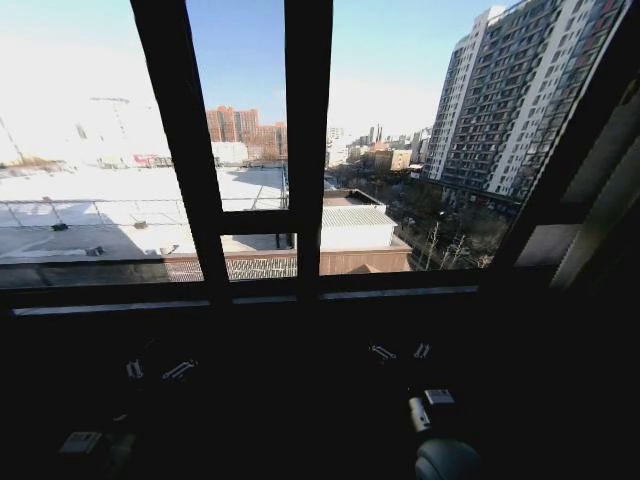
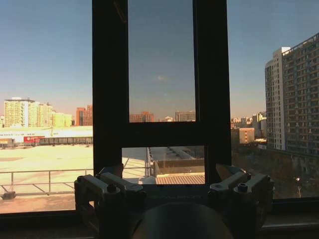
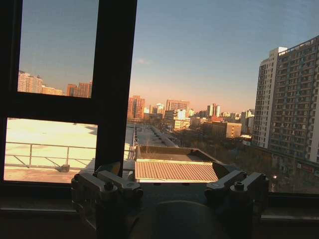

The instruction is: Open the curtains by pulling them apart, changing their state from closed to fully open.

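No readable text, labels or numbers anywhere. Faint embossed lettering on left claw [image 2: 173, 191] housing, too dark to make out. Red sign [image 2: 33, 140] on a distant low building, characters too small to read.

- The head camera looks forward and slightly down from up high at the dark window frame [image 1: 305, 150], close in, with both arms low in shadow beneath the sill.
- The left wrist camera sits behind the left pincer [image 2: 172, 186], facing straight out at the frame's two uprights.
- The right wrist camera peers over the right pincer [image 3: 172, 185], further along.
- All three share the tall apartment tower [image 1: 510, 100] and the frame.
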